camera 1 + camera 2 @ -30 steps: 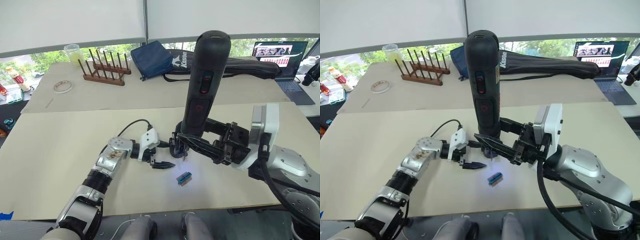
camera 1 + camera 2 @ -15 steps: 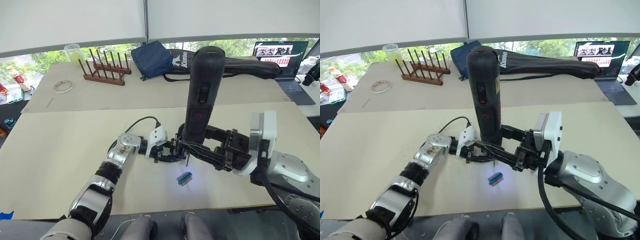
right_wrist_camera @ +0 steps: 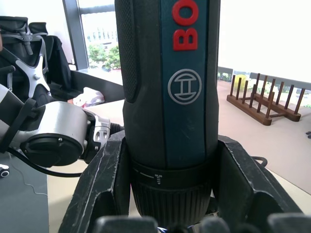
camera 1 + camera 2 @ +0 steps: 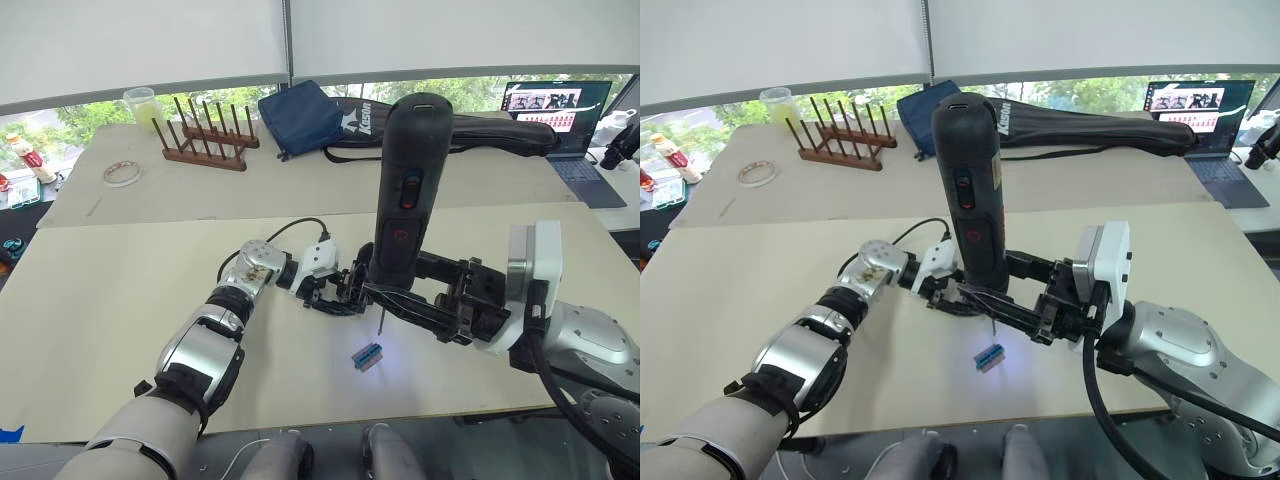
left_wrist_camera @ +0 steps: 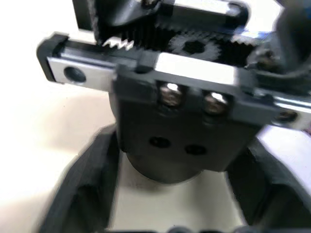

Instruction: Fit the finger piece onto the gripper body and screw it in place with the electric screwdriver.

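Your right gripper (image 4: 385, 296) clamps the thick black cylindrical electric screwdriver (image 4: 405, 190) upright; your left gripper (image 4: 335, 297) brackets the small black blocky gripper body (image 5: 187, 133) — fingers spread. Centre the bit over a screw before driving.

One thick black cylindrical electric screwdriver (image 4: 405, 200) with red marks; one small black blocky gripper body (image 5: 187, 133); one tiny blue block (image 4: 368, 355); one wooden peg rack (image 4: 207, 140); one dark blue fabric pouch (image 4: 300, 118); one open laptop (image 4: 555, 115); one white tape roll (image 4: 121, 173).
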Controlling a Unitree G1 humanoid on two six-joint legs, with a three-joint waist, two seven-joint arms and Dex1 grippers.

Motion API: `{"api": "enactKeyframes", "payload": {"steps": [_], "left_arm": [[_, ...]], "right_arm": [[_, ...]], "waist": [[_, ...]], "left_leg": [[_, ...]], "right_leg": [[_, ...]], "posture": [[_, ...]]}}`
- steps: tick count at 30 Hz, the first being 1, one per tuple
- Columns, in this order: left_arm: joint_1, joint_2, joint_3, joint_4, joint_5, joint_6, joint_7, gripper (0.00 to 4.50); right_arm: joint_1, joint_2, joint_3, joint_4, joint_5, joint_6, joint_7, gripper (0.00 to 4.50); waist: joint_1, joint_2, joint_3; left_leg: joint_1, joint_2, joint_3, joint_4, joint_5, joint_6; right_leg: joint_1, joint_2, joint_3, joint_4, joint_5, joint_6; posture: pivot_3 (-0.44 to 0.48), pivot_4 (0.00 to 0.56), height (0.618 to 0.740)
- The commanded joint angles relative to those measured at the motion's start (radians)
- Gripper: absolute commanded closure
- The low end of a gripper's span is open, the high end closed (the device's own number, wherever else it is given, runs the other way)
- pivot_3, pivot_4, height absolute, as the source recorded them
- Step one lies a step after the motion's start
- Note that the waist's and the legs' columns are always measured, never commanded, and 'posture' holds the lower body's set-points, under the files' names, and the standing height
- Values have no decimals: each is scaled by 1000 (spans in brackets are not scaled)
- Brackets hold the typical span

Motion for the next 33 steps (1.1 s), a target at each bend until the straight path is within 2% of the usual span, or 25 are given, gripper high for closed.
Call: {"api": "enactKeyframes", "payload": {"steps": [1,5,8,11,15,20,29,33], "left_arm": [[30,36,30,-43,2,8,-9,0],[127,67,75,-211,-41,107,2,0],[298,88,102,-503,-84,250,79,0],[416,89,101,-715,-81,352,182,0],[507,69,98,-886,-93,463,299,0],[546,40,78,-947,-97,493,376,0],[531,-20,32,-885,-70,437,474,0],[518,-22,27,-850,-63,401,491,1817]], "right_arm": [[-9,-4,-44,-34,19,-31,4,2556],[-19,-1,-42,-27,22,-29,-2,2556],[-35,3,-30,-21,16,-26,-8,2556],[-50,4,-25,-12,12,-24,-16,2556],[-70,5,-21,0,14,-19,-23,2556],[-109,2,-15,15,31,-6,-33,2556],[-280,33,38,76,61,40,-79,2556],[-367,61,68,106,85,68,-106,2556]], "waist": [[0,0,0],[-1,0,0],[-4,0,0],[-2,0,0],[7,0,0],[6,0,0],[3,0,0],[4,0,0]], "left_leg": [[0,0,0,0,0,0],[0,0,0,0,0,0],[1,0,0,0,0,0],[1,1,0,0,0,0],[2,1,0,0,0,0],[2,0,0,0,0,0],[2,0,0,-1,0,0],[2,1,0,-1,0,-1]], "right_leg": [[0,0,0,0,0,0],[0,0,0,0,0,0],[0,0,1,1,0,0],[-1,0,1,1,0,0],[1,0,1,0,0,0],[1,0,1,0,0,0],[1,-1,1,-1,0,0],[0,-2,1,0,0,0]], "posture": [[0,150,740],[0,150,740],[0,150,740],[0,150,740],[0,150,740],[0,150,740],[0,150,740],[0,150,740]]}}
